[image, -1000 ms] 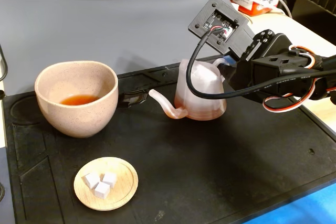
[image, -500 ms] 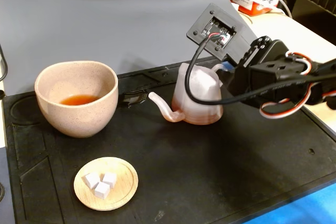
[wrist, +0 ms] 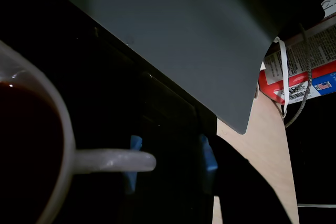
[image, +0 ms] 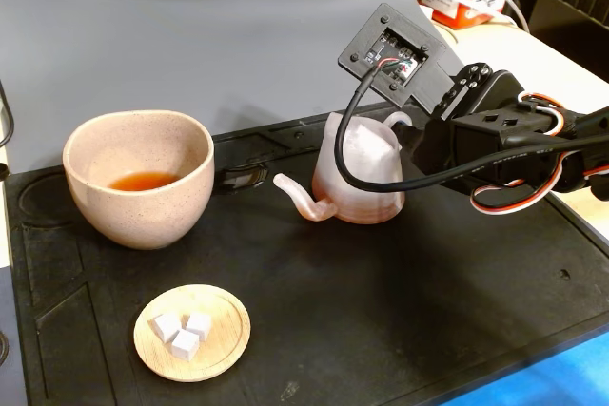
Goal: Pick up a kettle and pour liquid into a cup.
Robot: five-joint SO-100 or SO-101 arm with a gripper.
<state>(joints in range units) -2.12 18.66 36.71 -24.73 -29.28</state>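
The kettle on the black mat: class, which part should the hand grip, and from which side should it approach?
Grip the small loop handle of the kettle, approaching from the right in the fixed view. The spout points left toward the cup, so the handle side faces the hand, whose blue-tipped fingers already flank the handle in the wrist view.

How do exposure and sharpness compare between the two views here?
Fixed view: evenly lit and sharp; kettle, cup and liquid read clearly. Wrist view: very dark and soft; the kettle's handle is pale and blurred, the tool mostly lost in shadow.
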